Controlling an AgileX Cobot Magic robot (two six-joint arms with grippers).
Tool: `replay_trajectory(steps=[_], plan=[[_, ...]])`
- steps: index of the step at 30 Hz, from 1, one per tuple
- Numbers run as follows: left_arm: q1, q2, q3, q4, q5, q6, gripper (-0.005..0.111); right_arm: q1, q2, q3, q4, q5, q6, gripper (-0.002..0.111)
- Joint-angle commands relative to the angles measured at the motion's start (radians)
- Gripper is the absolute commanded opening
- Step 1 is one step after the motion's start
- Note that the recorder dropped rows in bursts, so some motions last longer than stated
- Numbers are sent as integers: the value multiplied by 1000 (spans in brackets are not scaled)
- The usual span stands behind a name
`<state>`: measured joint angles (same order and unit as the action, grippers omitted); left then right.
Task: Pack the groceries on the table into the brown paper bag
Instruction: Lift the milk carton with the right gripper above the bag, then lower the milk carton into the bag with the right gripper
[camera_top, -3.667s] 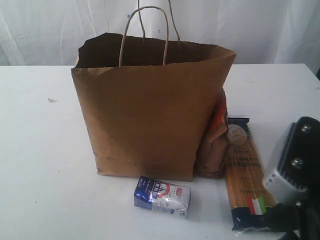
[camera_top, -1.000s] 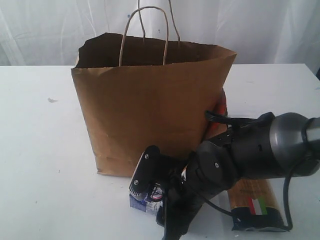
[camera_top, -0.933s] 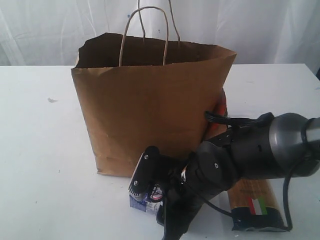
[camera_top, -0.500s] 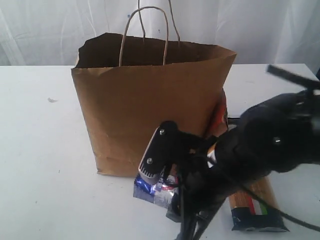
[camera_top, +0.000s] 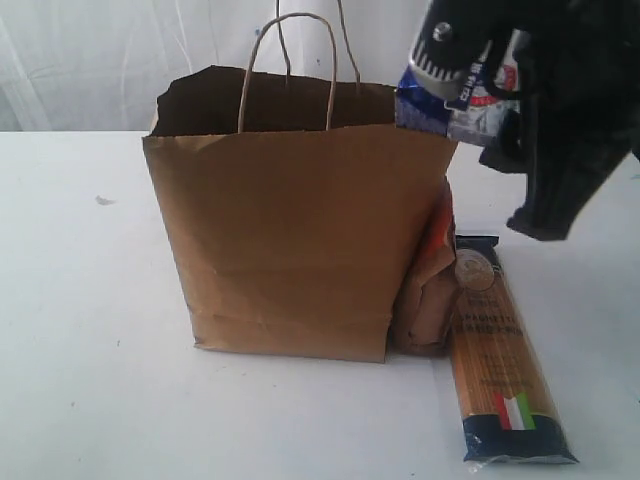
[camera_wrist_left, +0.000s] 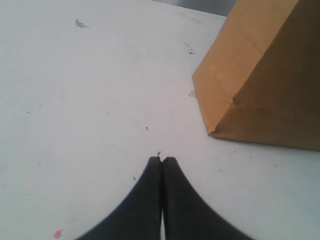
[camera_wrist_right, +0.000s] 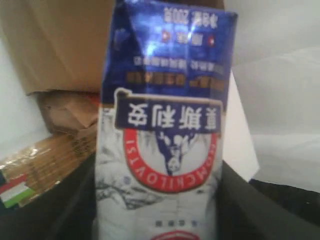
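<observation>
The brown paper bag (camera_top: 300, 230) stands open in the middle of the white table (camera_top: 80, 300). My right gripper (camera_top: 470, 72) is up at the bag's top right corner, shut on the small blue-white carton (camera_top: 478, 118). In the right wrist view the carton (camera_wrist_right: 165, 125) fills the space between the dark fingers (camera_wrist_right: 75, 205). The brown-orange pouch (camera_top: 430, 290) leans against the bag's right side. The spaghetti packet (camera_top: 500, 360) lies flat just right of the pouch. My left gripper (camera_wrist_left: 161, 160) hovers low over bare table, shut and empty, near a bottom corner of the bag (camera_wrist_left: 265, 75).
A tiny white lump (camera_top: 103, 201) lies on the table far left of the bag. The bag's two twisted handles (camera_top: 288, 60) stick up above its rim. White curtains hang behind the table.
My right gripper has lifted the carton off the table in front of the bag and carried it up and right to the bag's top corner. The left gripper has stayed shut.
</observation>
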<state>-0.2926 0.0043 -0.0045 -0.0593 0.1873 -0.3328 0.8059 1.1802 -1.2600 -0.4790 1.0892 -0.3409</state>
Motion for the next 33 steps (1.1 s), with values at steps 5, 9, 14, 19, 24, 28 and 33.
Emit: replay_trajectory(steps=[5,9,14,19,24,28,33], plan=[[2,-4,5,0,-5,-4,0,-128,264,-225,-76,-67,-172,0],[2,-4,5,0,-5,-4,0,-141,329,-263,-60,-70,-246,0],[2,-4,5,0,-5,-4,0,-139,391,-295,46,-45,-361,0],[2,-4,5,0,-5,-4,0,-139,402,-316,126,-40,-442,0],[2,-4,5,0,-5,-4,0,-139,402,-324,197,-31,-496,0],[2,-4,5,0,-5,-4,0,-139,402,-324,198,-39,-496,0],[2,-4,5,0,-5,-4,0,-139,402,-324,195,-42,-494,20]])
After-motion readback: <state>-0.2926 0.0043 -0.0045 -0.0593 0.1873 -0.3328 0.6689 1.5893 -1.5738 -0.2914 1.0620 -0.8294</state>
